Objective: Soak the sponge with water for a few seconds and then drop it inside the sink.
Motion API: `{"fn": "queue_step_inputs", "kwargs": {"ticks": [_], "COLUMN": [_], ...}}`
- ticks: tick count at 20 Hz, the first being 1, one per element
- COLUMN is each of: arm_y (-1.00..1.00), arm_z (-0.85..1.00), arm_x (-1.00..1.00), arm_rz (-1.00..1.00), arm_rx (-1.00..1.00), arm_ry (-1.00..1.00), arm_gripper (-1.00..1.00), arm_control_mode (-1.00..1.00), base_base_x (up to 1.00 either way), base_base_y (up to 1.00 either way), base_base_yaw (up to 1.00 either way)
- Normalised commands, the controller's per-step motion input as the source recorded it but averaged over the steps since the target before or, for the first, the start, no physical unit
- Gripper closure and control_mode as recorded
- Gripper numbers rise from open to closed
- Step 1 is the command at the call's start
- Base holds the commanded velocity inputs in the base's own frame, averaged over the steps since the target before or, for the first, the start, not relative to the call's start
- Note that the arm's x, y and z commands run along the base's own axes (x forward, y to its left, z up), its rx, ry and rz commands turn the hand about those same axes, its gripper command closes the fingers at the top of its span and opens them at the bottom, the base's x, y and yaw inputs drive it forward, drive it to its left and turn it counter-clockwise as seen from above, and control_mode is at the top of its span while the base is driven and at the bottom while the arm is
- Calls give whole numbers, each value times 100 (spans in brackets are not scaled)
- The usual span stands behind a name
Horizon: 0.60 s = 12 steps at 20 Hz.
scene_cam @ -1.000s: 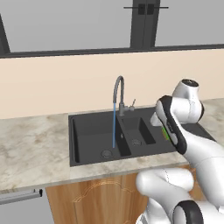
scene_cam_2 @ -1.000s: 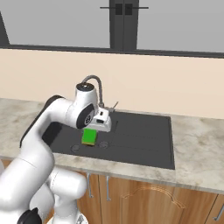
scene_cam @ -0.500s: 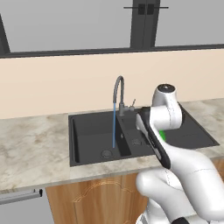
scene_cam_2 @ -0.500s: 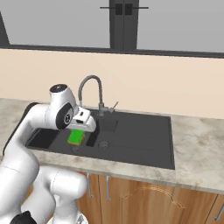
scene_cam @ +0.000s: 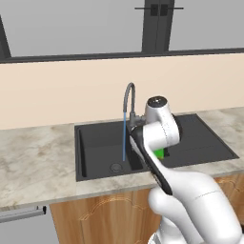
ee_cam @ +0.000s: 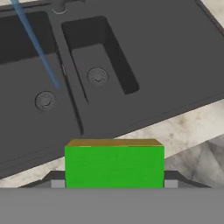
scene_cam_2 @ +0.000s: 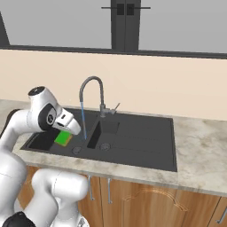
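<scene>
Since a second earlier, the arm had swung leftward, carrying the sponge from the smaller basin toward the water. One sponge sat clamped in the gripper, above the sink's front edge, short of the single blue stream. Two basins and two round drains showed. Finger tips were mostly hidden behind the sponge; the arm covered most of it in the left view.

Even flat rendered light, sharp focus, faint shadows.
</scene>
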Motion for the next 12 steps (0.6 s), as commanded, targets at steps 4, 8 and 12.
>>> {"fn": "queue_step_inputs", "kwargs": {"ticks": [4, 8, 12], "arm_y": [38, 25, 21], "arm_z": [0, 0, 0], "arm_x": [0, 5, 15], "arm_rz": [-17, -12, -3], "arm_rx": [-1, -6, -7], "arm_ry": [-13, -2, 0], "arm_gripper": [100, 100, 100], "arm_control_mode": [-100, -100, -100], "base_base_x": [0, 0, 0], "base_base_y": [0, 0, 0], "base_base_yaw": [0, 0, 0]}}
